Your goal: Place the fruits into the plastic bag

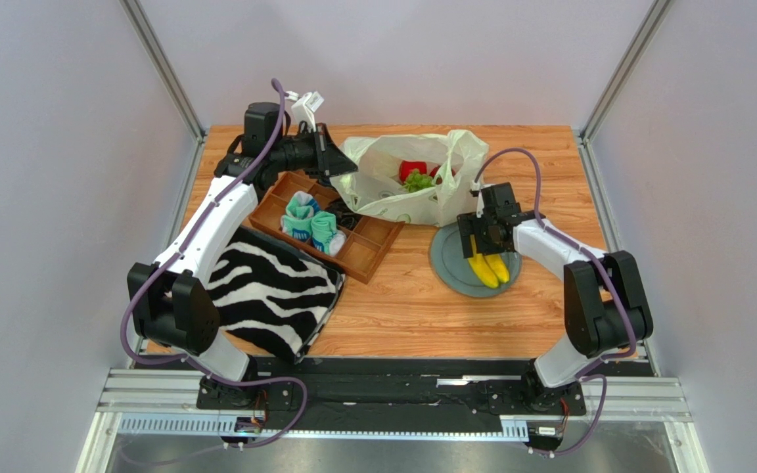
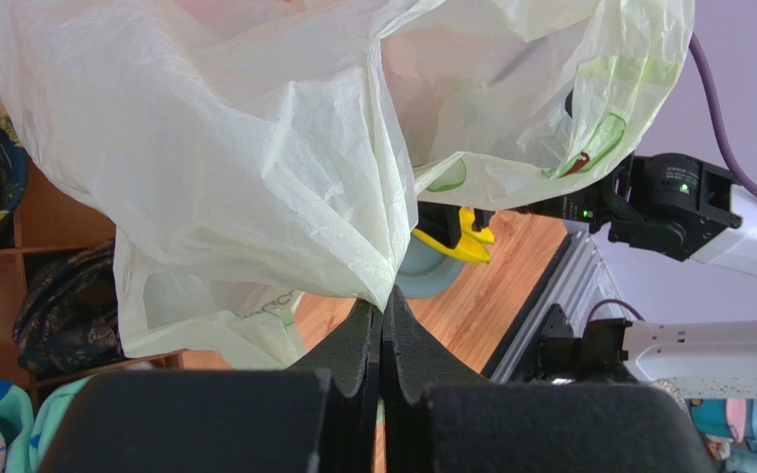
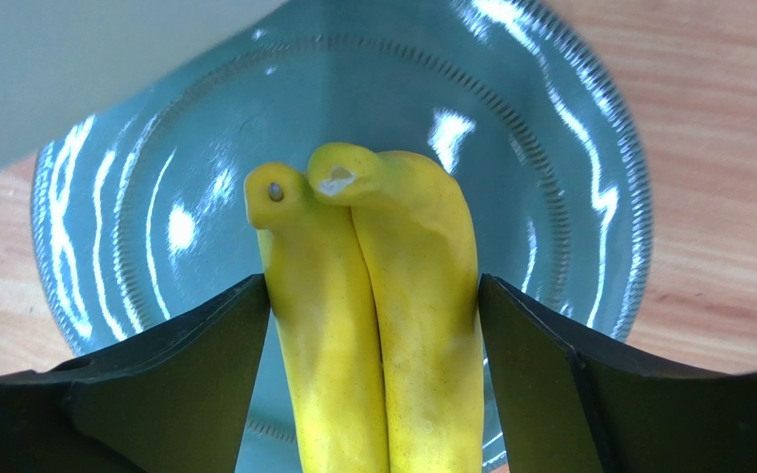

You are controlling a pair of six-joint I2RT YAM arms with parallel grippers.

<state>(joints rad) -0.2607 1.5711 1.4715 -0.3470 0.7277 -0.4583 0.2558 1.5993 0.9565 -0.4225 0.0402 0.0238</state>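
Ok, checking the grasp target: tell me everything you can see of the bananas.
The bananas are two small glossy yellow toy fruits, plastic-looking, pressed side by side, stub ends together. They lie flat on a grey-blue ribbed plate, outside the bag. The right tool straddles them, a black finger close against each side; whether it grips cannot be told.

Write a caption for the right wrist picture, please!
Right claw straddling two yellow bananas lying on a shiny blue-grey plate.
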